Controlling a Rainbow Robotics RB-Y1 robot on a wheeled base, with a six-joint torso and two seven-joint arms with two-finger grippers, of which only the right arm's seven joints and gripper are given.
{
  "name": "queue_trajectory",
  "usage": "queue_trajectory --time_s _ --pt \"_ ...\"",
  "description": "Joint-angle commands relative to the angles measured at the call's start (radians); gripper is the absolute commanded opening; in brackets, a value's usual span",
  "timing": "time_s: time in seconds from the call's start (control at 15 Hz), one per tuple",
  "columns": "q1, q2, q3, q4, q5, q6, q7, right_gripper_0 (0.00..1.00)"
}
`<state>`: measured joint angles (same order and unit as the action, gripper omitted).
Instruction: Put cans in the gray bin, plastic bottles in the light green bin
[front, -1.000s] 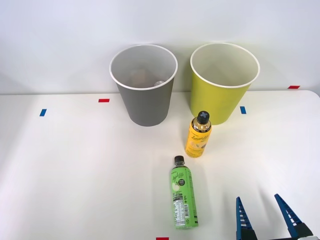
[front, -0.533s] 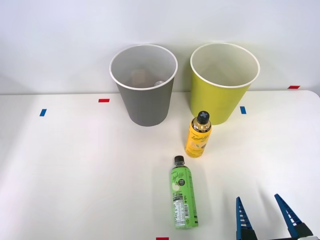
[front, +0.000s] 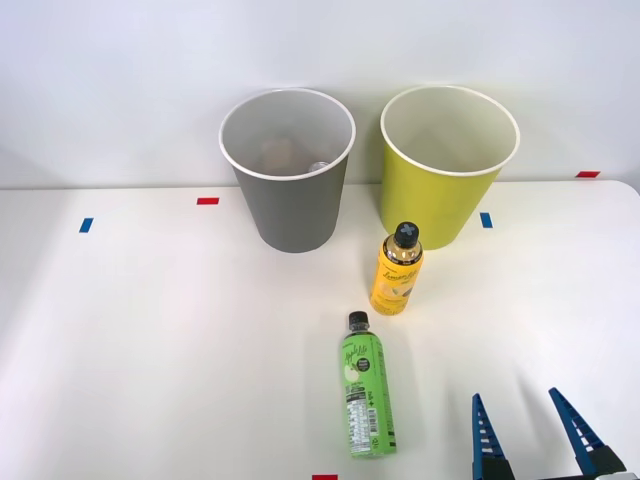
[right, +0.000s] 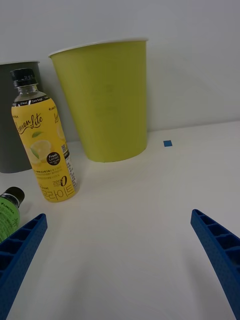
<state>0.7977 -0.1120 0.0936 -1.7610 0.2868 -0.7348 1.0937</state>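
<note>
Nothing has moved since a second ago: the right gripper (front: 530, 432) hovers wide open and empty at the table's (front: 150, 350) near edge. Beside it lies the green bottle (front: 365, 385), beyond stands a yellow bottle (front: 397, 270), then the light green bin (front: 440, 190) and gray bin (front: 290, 200), which possibly holds something.

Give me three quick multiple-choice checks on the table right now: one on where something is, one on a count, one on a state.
1. Where is the yellow bottle?
A. In front of the light green bin
B. Inside the gray bin
C. Left of the gray bin

2. How many bottles are on the table?
A. One
B. Two
C. Three

3. How is the green bottle resting?
A. Upright
B. Lying on its side
C. Held in the right gripper

Answers: 1 A, it stands just before that bin. 2 B, one yellow, one green. 3 B, it lies flat, cap toward the bins, while the open gripper holds nothing.
</note>
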Motion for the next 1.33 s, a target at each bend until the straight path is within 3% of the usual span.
queue_trajectory --time_s 0.07,1.33 --pt "0.0 0.0 0.0 0.0 0.0 0.0 0.0 1.0" --pt "0.0 0.0 0.0 0.0 0.0 0.0 0.0 1.0"
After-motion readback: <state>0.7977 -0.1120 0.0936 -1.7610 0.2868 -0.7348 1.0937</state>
